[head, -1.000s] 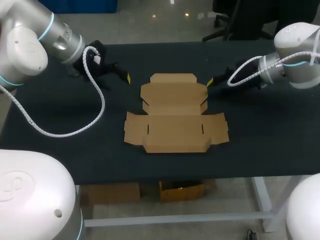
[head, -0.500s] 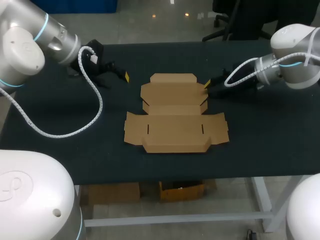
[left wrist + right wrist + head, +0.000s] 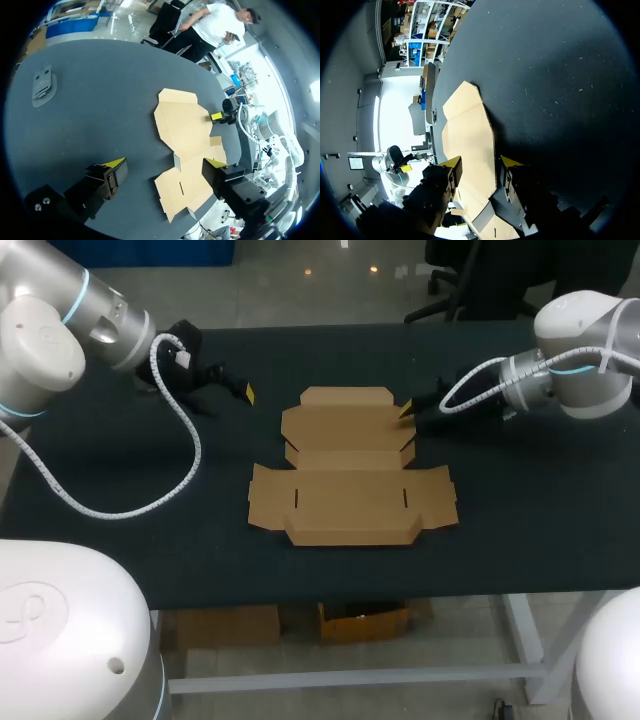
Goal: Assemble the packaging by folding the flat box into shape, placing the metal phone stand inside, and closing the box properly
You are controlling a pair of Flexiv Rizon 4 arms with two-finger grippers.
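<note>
The flat brown cardboard box (image 3: 350,475) lies unfolded at the table's middle. My right gripper (image 3: 406,411) sits low at the right edge of the box's far panel. In the right wrist view that edge of the box (image 3: 470,125) runs between the fingers of the right gripper (image 3: 481,162), which stand open a little apart. My left gripper (image 3: 247,393) hovers left of the far panel, wide open and empty (image 3: 165,163), with the box (image 3: 182,125) ahead of it. The grey metal phone stand (image 3: 42,86) lies flat on the table, far off to the left gripper's side.
The black table (image 3: 520,510) has bare surface on both sides of the box and in front of it. The left arm's white cable (image 3: 190,455) loops over the table's left part.
My right gripper has moved left up to the box's far-right edge, and its fingers have drawn closer together. My left gripper has pulled back slightly to the left.
</note>
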